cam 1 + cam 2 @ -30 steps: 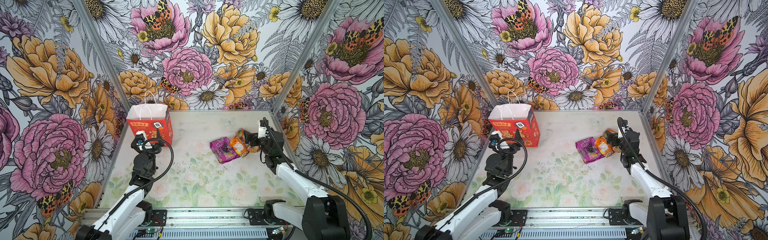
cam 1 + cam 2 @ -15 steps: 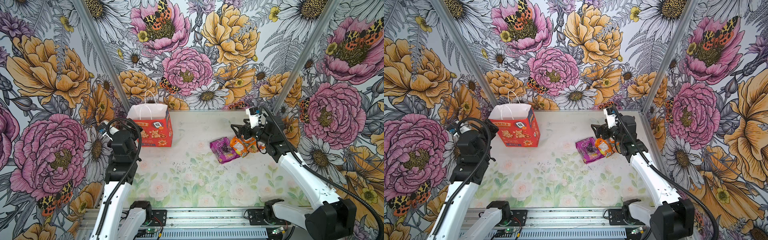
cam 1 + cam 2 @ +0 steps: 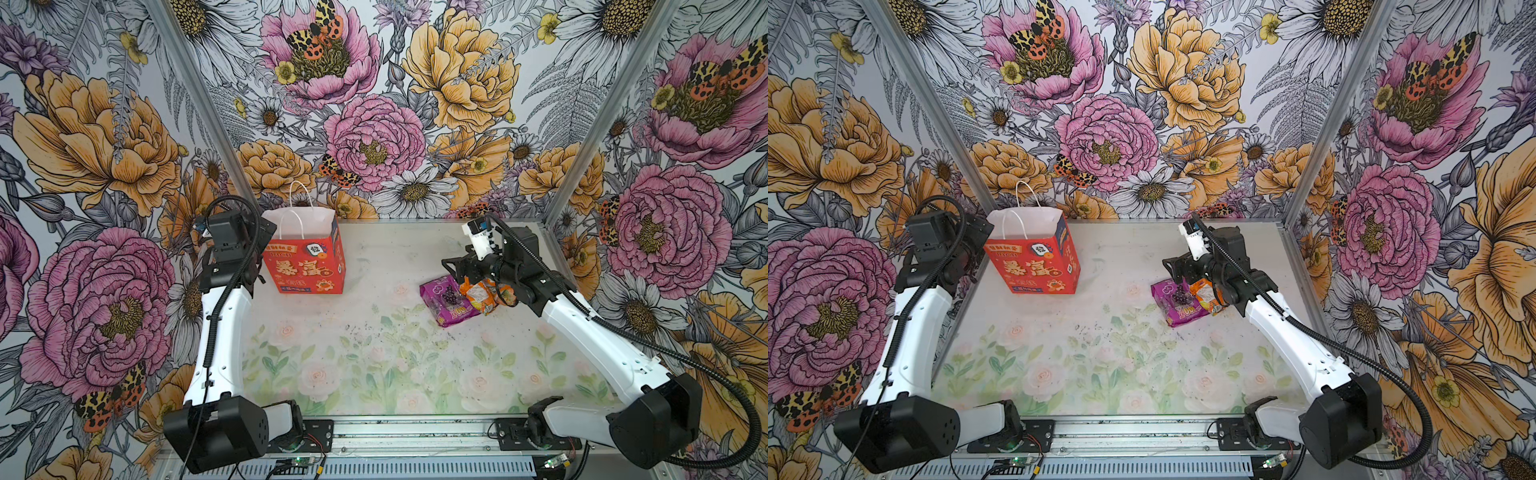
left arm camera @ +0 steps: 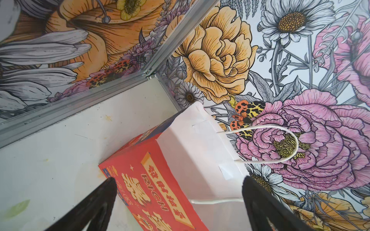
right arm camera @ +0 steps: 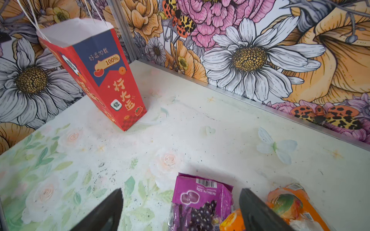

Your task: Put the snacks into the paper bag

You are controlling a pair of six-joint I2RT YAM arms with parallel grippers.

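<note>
Two sets of fingers, both spread wide and empty. The left gripper (image 4: 178, 180) sits just beside the paper bag (image 3: 305, 266), aimed at its rim; the right gripper (image 5: 181, 191) hangs over the purple packet (image 3: 446, 301).

Change over the last second: both arms have shifted left, turning and rising a little. Nothing is packed yet, and a first pick looks near.

Bag: stiff red paper, white inside, cord handles, upright at the far left of the table (image 3: 374, 353). The purple packet is glossy and flat. The orange packets (image 3: 482, 297) are crinkly and touch it, well apart from the bag.
</note>
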